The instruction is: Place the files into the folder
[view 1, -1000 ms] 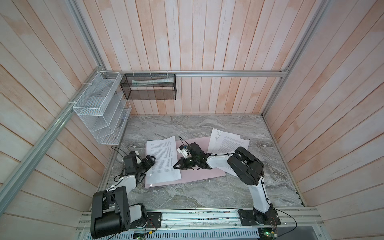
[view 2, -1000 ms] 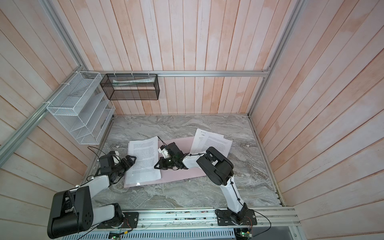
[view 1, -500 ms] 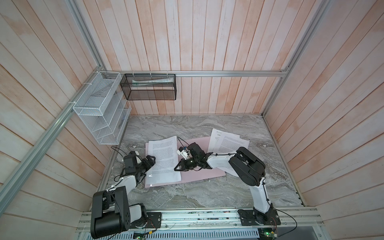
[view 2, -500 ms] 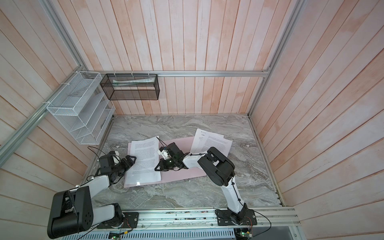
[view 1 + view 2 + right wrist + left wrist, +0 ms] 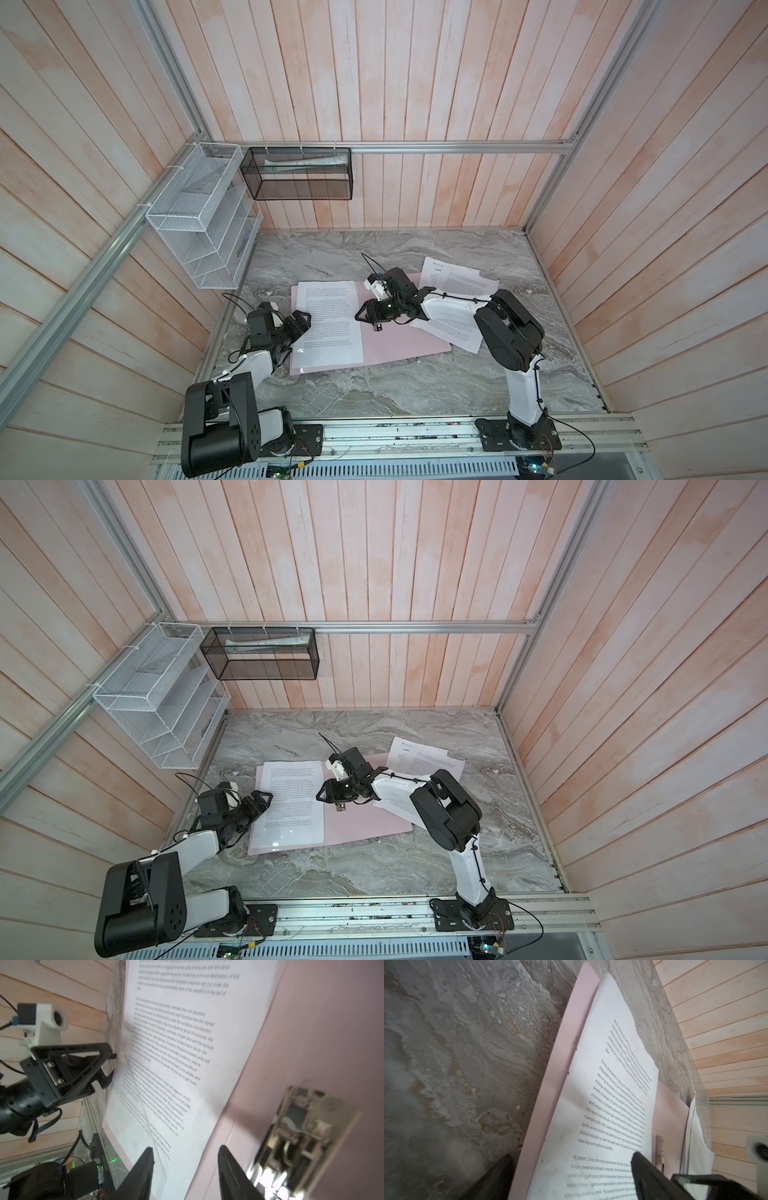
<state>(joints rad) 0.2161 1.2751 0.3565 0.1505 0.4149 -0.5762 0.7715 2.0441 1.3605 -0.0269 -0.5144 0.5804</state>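
Biggest worry is the folder (image 5: 399, 345). It lies open in the middle of the bench (image 5: 374, 390) with nothing pinning it, so I reckon any sideways drag from an arm would slide the whole thing, paper and all.

Next down is the sheet (image 5: 330, 320) on its left cover. It isn't squared up: in the left wrist view its far corner pokes past the pink. It also sits beside the clip (image 5: 301, 1136), not under it. Shutting the cover now would probably crease it or let it slip out.

The right gripper (image 5: 185, 1149) is at that sheet's inner edge, jaws released with nothing in them, and I can't tell if it touches. The left gripper (image 5: 305, 326) sits at the outer edge, jaws spread wide and empty, one finger over the paper. A low pass from either could snag a corner and curl it.

The rest of the files (image 5: 457, 282) are fanned out on the right, partly on the right cover and partly on the bench. The right arm reaches across above them, so a careless pullback could scatter them.

Containers:
- **Folder:** holds just that one sheet.
- **White wire rack (image 5: 195, 224):** on the left wall, can't tell what's in it.
- **Black mesh basket (image 5: 297, 174):** on the back wall, with rolled papers (image 5: 303, 164) inside.
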